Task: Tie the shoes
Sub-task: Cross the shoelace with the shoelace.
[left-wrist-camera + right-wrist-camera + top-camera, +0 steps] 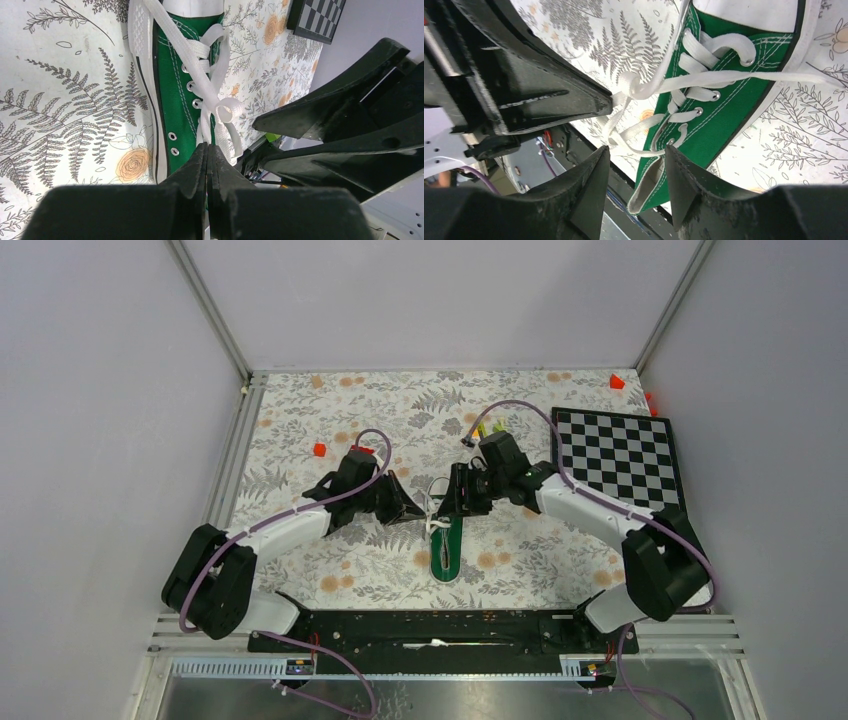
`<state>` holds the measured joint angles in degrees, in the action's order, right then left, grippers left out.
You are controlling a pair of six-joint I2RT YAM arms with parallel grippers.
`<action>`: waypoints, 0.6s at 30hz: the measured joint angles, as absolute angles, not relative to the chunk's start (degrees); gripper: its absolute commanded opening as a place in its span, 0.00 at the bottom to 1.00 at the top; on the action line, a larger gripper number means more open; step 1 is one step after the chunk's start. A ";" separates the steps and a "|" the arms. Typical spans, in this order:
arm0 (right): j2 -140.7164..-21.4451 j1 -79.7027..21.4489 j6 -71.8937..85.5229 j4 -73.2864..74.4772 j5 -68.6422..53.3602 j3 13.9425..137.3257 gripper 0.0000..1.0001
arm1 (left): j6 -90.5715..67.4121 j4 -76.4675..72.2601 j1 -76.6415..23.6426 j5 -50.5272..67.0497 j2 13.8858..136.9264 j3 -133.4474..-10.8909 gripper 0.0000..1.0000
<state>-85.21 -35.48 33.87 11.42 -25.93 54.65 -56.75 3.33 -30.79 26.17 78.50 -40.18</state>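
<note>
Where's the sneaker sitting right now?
In the top view, the green sneaker lies mid-table, between the two arms. Its laces sit between the left gripper and the right gripper.

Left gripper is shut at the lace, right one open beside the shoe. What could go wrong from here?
1. The left gripper pinches the lace only at its very tips, so a harder pull may slip it free.
2. The right gripper is open and holds nothing, so the small loop may fall slack.
3. Nothing pins the shoe, so a sideways pull may drag or tip it.
</note>
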 measured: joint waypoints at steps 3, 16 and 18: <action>-86.91 -36.58 32.42 13.98 -24.80 56.25 0.58 | -56.73 3.31 -30.79 26.20 78.50 -40.18 0.00; -94.56 -38.37 30.24 17.80 -21.96 66.15 0.45 | -56.29 3.33 -30.79 26.44 78.50 -40.18 0.00; -96.66 -38.37 29.93 17.85 -21.67 67.85 0.34 | -56.14 3.33 -30.79 26.46 78.48 -40.18 0.00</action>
